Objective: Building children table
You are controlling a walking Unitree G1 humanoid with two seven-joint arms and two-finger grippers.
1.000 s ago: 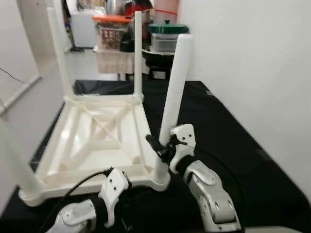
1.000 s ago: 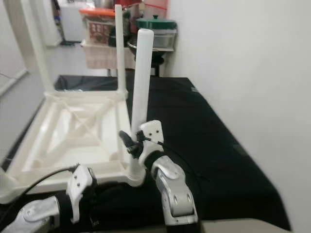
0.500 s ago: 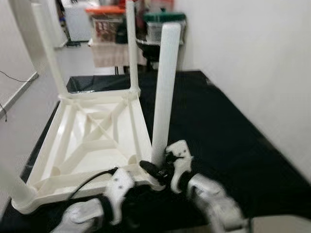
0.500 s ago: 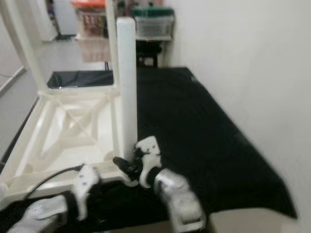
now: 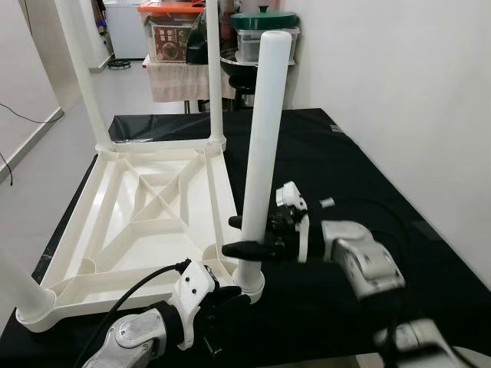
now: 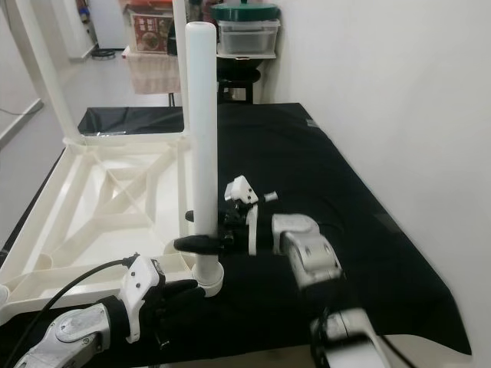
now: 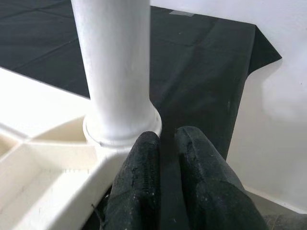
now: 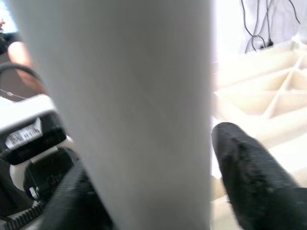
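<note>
A white plastic children's table (image 5: 146, 211) lies upside down on a black cloth (image 5: 337, 161). Its near-right leg (image 5: 261, 138) stands upright in the corner socket (image 5: 249, 280). My right gripper (image 5: 239, 248) reaches in from the right, low on that leg. In the right wrist view one black finger (image 8: 254, 172) lies on each side of the leg (image 8: 134, 96). My left gripper (image 5: 229, 300) sits low in front of the socket; its fingers (image 7: 144, 167) are shut together with nothing between them, tips against the socket's base (image 7: 122, 132).
Two more legs (image 5: 215, 77) (image 5: 83, 77) stand at the far corners and another (image 5: 19, 284) at the near left. Behind the cloth are a stand with baskets (image 5: 180, 46) and a green-lidded container (image 5: 263, 31). A white wall (image 5: 399, 84) runs along the right.
The near-right leg is still upright. My right arm has swung out to the right, its fingers still on the leg. The camera view has shifted.
</note>
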